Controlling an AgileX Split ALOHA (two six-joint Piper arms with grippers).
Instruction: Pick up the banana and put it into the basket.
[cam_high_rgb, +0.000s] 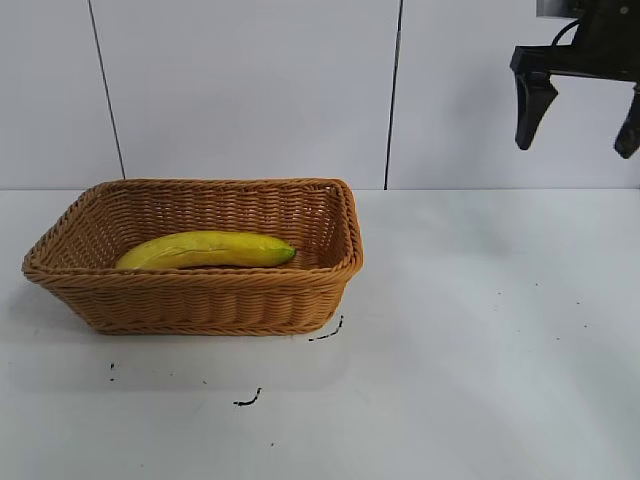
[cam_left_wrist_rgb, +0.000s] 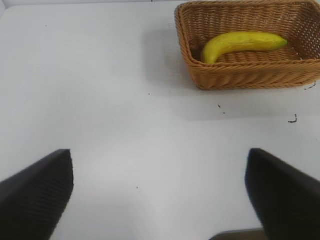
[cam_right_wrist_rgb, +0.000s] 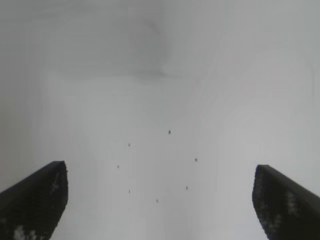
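Banana (cam_high_rgb: 205, 249) lies flat inside the basket (cam_high_rgb: 215, 300), on the woven floor, lengthwise along the long axis w/ its greenish tip toward the basket's right end and its back near the front wall; from the left wrist view it (cam_left_wrist_rgb: 240, 44) sits low, well under the braided rim (cam_left_wrist_rgb: 235, 67), so it can't roll out. Nothing touches it — no gripper near. Basket sits on the white table (cam_high_rgb: 480, 330), left of centre in the exterior view, flared sides keeping the fruit cradled. Right gripper (cam_high_rgb: 577, 115) hangs high at the upper right, well apart from the basket, fingers spread wide & holding nothing; its wrist cam looks down on bare table w/ a few dark specks (cam_right_wrist_rgb: 157, 165), which fits a raised, parked pose. Left gripper (cam_left_wrist_rgb: 159, 190) isn't visible in the exterior view; its own cam shows both fingers wide apart, empty, over bare table w/ the basket farther off. Judgement: task looks done, banana in place, both arms clear so nothing can nudge the basket. A few small dark marks (cam_high_rgb: 248, 400) on the table in front of the basket, irrelevant to the job.
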